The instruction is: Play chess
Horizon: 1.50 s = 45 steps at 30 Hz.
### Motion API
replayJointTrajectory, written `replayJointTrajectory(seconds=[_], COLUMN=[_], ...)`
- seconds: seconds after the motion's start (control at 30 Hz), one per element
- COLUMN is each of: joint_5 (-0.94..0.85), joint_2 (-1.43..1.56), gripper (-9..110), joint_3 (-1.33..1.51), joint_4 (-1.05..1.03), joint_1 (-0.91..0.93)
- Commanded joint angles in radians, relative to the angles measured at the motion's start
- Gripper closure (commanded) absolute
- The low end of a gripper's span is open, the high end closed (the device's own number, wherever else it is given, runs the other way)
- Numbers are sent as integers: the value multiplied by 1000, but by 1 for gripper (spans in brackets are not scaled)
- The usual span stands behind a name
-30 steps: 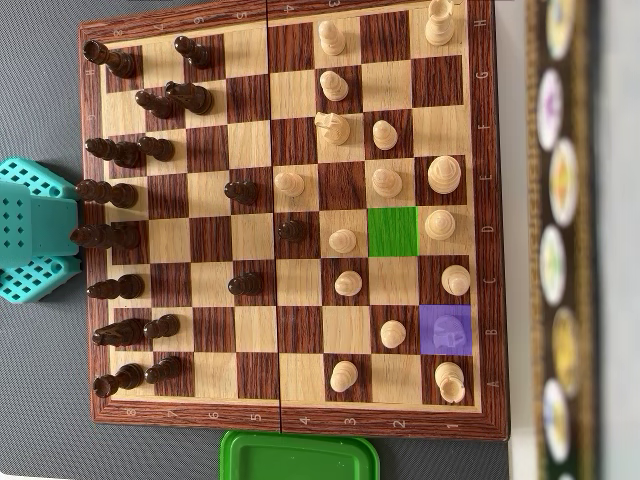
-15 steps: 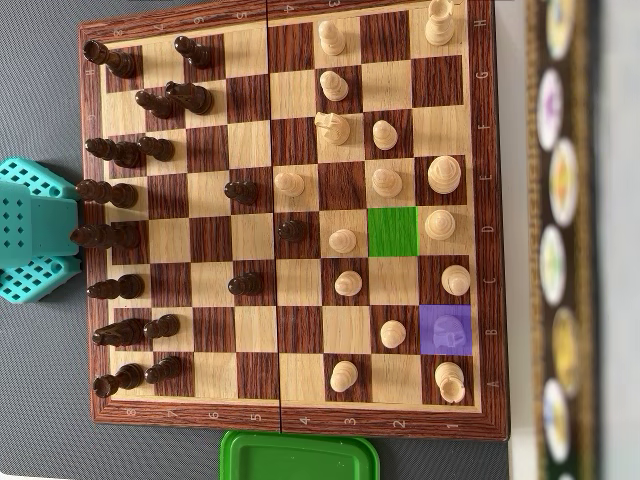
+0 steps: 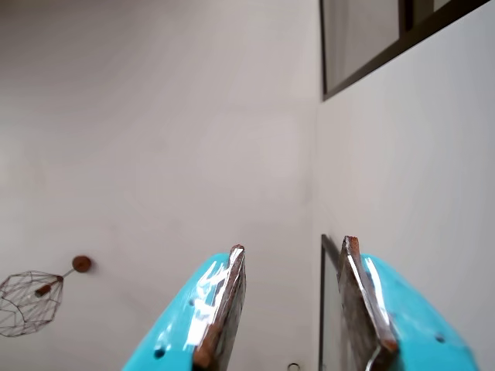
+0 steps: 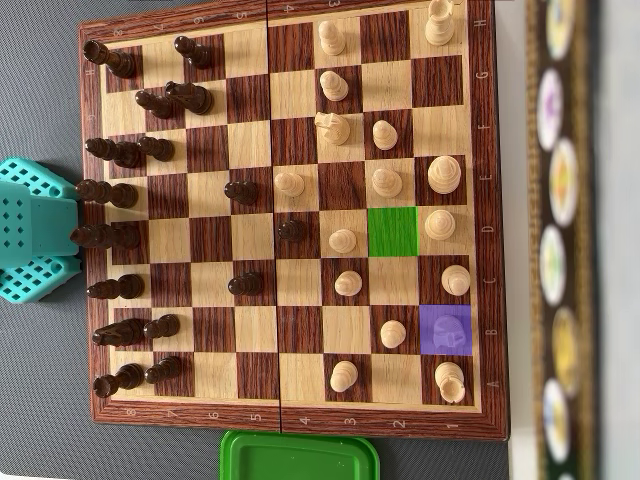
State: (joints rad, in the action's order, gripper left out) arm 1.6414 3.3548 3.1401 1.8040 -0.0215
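Gripper (image 3: pixel 292 305): jaws parted, nothing between them, contacting nothing. Wrist view faces a wall and ceiling. Overhead view: teal arm (image 4: pixel 35 230) left of the chessboard (image 4: pixel 290 422).

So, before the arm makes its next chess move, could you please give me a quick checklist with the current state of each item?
1. Gripper empty: ok; the wrist view shows only wall between the teal fingers.
2. Jaws parted enough for a piece: ok; a clear gap shows.
3. Purple square holds the light piece: ok, though the tint hides its type.
4. Green square free: ok; nothing stands on it.
5. Arm clear of the chessboard: ok; only the teal gripper shows, at the overhead view's left edge.
6. Gripper aimed at the board: not ok; the wrist camera faces the wall.
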Motion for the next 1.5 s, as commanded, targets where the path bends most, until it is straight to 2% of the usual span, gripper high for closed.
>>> replayJointTrajectory(seconds=[0.0,1.23,1.33,1.47], joint_5=[-6,-11,-11,-11], joint_2=[-9,-12,-11,-11], gripper=[84,84,84,84], joint_3=[20,18,5,-92], joint_4=[0,-6,-101,-359], joint_1=[2,5,5,6])
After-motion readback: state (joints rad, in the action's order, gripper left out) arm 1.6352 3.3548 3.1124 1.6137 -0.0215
